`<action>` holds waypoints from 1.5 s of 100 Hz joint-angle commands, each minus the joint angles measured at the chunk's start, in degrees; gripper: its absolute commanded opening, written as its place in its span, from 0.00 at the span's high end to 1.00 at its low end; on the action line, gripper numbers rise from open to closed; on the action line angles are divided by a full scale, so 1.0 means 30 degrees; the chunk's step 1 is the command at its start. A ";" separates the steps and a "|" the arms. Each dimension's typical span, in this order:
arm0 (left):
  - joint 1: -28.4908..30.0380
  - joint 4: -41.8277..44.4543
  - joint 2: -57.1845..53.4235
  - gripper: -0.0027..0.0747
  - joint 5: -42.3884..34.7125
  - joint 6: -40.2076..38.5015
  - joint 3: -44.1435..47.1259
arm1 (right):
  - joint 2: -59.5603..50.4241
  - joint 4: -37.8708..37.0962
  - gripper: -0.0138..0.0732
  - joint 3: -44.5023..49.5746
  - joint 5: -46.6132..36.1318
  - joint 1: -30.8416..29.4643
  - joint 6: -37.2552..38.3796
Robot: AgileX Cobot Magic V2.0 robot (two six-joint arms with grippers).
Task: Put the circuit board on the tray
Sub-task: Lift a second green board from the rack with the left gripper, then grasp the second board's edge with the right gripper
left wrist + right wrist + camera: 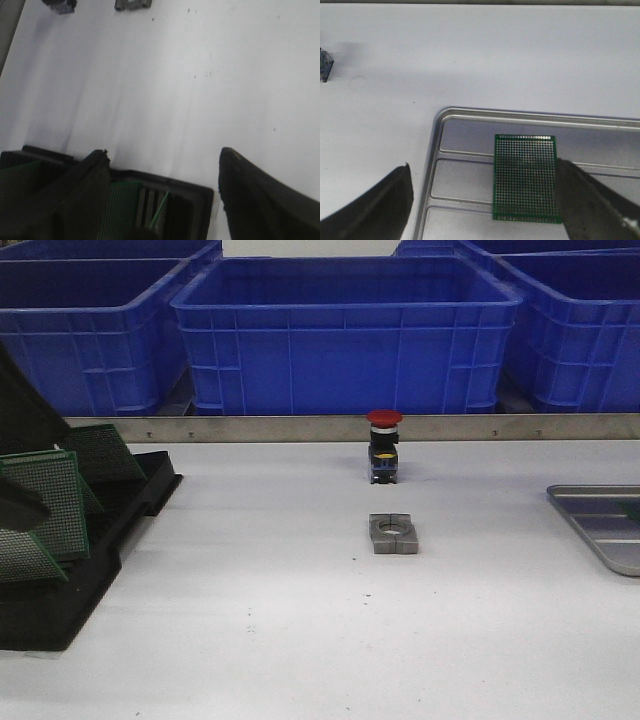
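A white tabletop runs back to a metal rail, with blue crates (345, 335) lined up behind it.

The right gripper (485, 210) hangs over the tray (470, 150) with its fingers spread wide and nothing held between them. A circuit board (525, 178) lies flat on the tray's ribbed floor, in the gap between the two fingers but touching neither. It seems to have been set down squarely within the rim so it cannot slide off. The tray holds only that one board, as far as the pictures show; in the front view only its corner shows at the table's right edge.

The left gripper (162, 195) is also wide open and empty, hovering over the end of a black slotted rack (75, 540) on the table's left side. More green boards (45, 505) stand on edge in the rack's slots, leaning back, probably so that each can be pinched by its free upper edge.

Between rack and tray, mid-table, sit a red push button (384, 445) and a small metal clamp block (394, 533), well apart from both.
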 commanded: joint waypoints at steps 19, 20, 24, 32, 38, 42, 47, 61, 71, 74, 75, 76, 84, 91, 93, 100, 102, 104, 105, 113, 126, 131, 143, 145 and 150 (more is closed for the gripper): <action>0.1145 0.1570 -0.0270 0.41 -0.0769 -0.1400 -0.0147 | -0.0702 0.0354 0.15 -0.0539 -0.0086 -0.0105 -0.0031; 0.1151 0.1570 -0.0263 0.41 -0.0803 -0.1400 -0.0092 | -0.0702 0.0354 0.15 -0.0539 -0.0086 -0.0105 -0.0031; 0.1297 0.1570 -0.0041 0.41 -0.0895 -0.1400 -0.0056 | -0.0702 0.0354 0.15 -0.0539 -0.0066 -0.0105 -0.0031; 0.1473 0.1528 0.0515 0.42 -0.1097 -0.1613 0.0011 | -0.0702 0.0354 0.15 -0.0519 0.0015 -0.0105 -0.0031; 0.1579 0.1495 0.1078 0.45 -0.1146 -0.1807 0.0011 | -0.0680 0.0354 0.15 -0.0519 0.0048 -0.0105 -0.0031; 0.1579 0.1495 0.1368 0.48 -0.1235 -0.1807 0.0011 | -0.0680 0.0354 0.15 -0.0519 0.0061 -0.0105 -0.0031; 0.1579 0.1495 0.1780 0.54 -0.1390 -0.1807 0.0011 | -0.0680 0.0354 0.15 -0.0519 0.0061 -0.0105 -0.0031; 0.1579 0.1412 0.2252 0.78 -0.1593 -0.1807 0.0011 | -0.0680 0.0354 0.15 -0.0519 0.0201 -0.0105 -0.0031; 0.1579 0.1412 0.2252 0.96 -0.1593 -0.1807 0.0011 | -0.0680 0.0354 0.15 -0.0519 0.0219 -0.0105 -0.0031; 0.1579 0.1412 0.2252 0.99 -0.1550 -0.1807 -0.0023 | -0.0680 0.0354 0.15 -0.0519 0.0219 -0.0105 -0.0031; 0.1579 0.1412 0.2252 0.99 -0.1550 -0.1807 -0.0023 | -0.0680 0.0354 0.15 -0.0519 0.0219 -0.0105 -0.0031; 0.1579 0.1412 0.2252 0.99 -0.1550 -0.1807 -0.0023 | -0.0680 0.0354 0.15 -0.0519 0.0219 -0.0105 -0.0031; 0.1539 0.1412 0.2062 0.99 -0.1233 -0.1807 -0.0304 | -0.0680 0.0354 0.15 -0.0519 0.0283 -0.0105 -0.0039; 0.1539 0.1246 0.1694 0.99 -0.0139 -0.1807 -0.0763 | -0.0748 0.0354 0.15 -0.0519 0.0491 -0.0105 -0.0039; 0.1539 0.1256 0.1542 0.99 0.0471 -0.1807 -0.0980 | -0.0828 0.0354 0.15 -0.0519 0.0668 -0.0105 -0.0039; 0.1539 0.1142 0.1194 0.99 0.2051 -0.1807 -0.1527 | -0.1033 0.0354 0.15 -0.0519 0.1650 -0.0105 -0.0114; 0.1539 0.1003 0.1109 0.99 0.2649 -0.1807 -0.1690 | -0.1133 0.0354 0.15 -0.0543 0.2073 -0.0105 -0.0229; 0.1539 0.0792 0.1039 0.99 0.3208 -0.1807 -0.1866 | -0.1195 0.0354 0.15 -0.0543 0.2399 -0.0105 -0.0368; 0.1539 0.0635 0.0996 0.99 0.3402 -0.1807 -0.1917 | -0.1225 0.0354 0.15 -0.0561 0.2735 -0.0105 -0.0412; 0.1539 -0.0913 0.0825 0.99 0.5175 -0.1773 -0.2357 | -0.1569 0.0336 0.15 -0.0579 0.4636 -0.0105 -0.1313; 0.1454 -0.4873 0.0824 0.99 0.6998 -0.1773 -0.2537 | -0.1719 0.0336 0.15 -0.0579 0.8192 0.0101 -0.3952; 0.1166 -0.6475 0.0824 0.99 0.7251 -0.1773 -0.2537 | -0.1757 0.0336 0.15 -0.0579 0.9302 0.0361 -0.5360; 0.0002 -0.9032 0.0862 0.99 0.7262 -0.1773 -0.2537 | -0.1757 0.0336 0.15 -0.0579 1.1372 0.1575 -0.8297; -0.0150 -0.9417 0.0862 0.99 0.7261 -0.1773 -0.2537 | -0.1757 0.0336 0.15 -0.0579 1.1610 0.1748 -0.8758; -0.0755 -1.0193 0.0956 0.99 0.7230 -0.1773 -0.2537 | -0.1757 0.0336 0.15 -0.0579 1.2042 0.2532 -0.9717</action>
